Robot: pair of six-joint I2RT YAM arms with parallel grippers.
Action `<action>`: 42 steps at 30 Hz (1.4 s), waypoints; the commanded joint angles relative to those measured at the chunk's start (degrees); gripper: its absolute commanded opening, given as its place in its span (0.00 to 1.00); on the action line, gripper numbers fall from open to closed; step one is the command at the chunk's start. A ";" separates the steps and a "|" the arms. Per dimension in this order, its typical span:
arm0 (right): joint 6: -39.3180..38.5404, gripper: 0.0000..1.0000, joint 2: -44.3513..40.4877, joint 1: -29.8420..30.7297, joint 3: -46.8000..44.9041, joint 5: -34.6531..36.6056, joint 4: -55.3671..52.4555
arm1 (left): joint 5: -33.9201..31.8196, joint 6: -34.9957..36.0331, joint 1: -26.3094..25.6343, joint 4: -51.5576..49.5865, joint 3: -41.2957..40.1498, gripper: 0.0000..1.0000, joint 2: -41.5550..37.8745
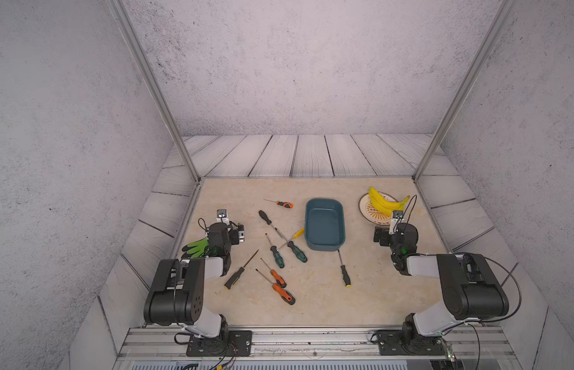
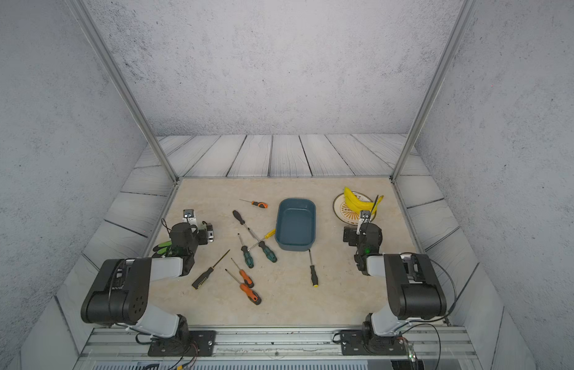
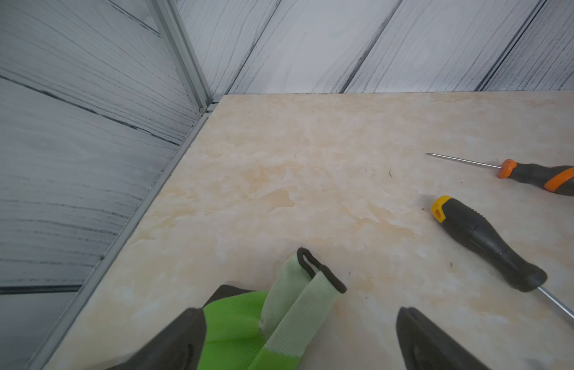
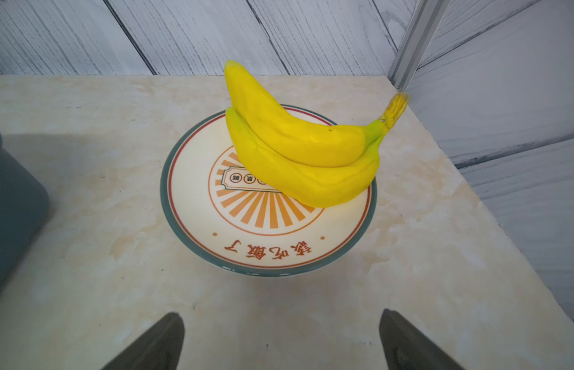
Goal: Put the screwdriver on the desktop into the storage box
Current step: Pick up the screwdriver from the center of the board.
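Left tool (image 1: pixel 241 234), right tool (image 1: pixel 378 236) gaping near desktop (image 1: pixel 375 288) side edges.

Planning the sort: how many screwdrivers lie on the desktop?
9 screwdrivers outside the storage box: one far-left of it, four clustered beside it, three nearer, one before it. None seems hidden.

This looks like a robot test cell in a lab. A left arm (image 1: pixel 180 288) and a right arm (image 1: pixel 465 288) are bolted to an aluminium rail (image 1: pixel 311 336) along the front of a marble-patterned surface (image 1: pixel 321 307). Slanted metal posts (image 1: pixel 151 86) frame it, with concrete-look walls (image 1: pixel 295 64) and a grey plank-look surround (image 1: pixel 279 157). Scattered screwdrivers (image 1: pixel 282 291), a glove (image 1: pixel 196 246) and bananas (image 1: pixel 383 201) on a plate (image 1: pixel 366 213) look like props.
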 commanded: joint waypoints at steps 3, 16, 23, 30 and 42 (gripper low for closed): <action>-0.15 0.99 -1.00 -0.03 0.87 -0.46 -0.41 | -1.19 0.95 -0.89 0.69 0.52 0.99 0.10; -0.15 0.99 -1.09 -0.07 0.82 -0.39 -0.40 | -0.66 0.83 -0.62 0.43 0.61 0.99 0.12; -0.07 0.99 -1.29 -0.09 0.63 -0.28 -0.16 | -0.66 0.74 -0.60 0.52 0.61 0.99 0.04; 3.58 0.99 -8.74 -0.08 11.97 3.77 -23.48 | -8.79 -4.11 -0.59 -28.86 15.60 0.99 -5.42; 25.39 0.99 -23.89 -0.23 22.50 2.40 -48.25 | -6.02 -34.29 1.32 -51.55 21.67 0.99 -22.65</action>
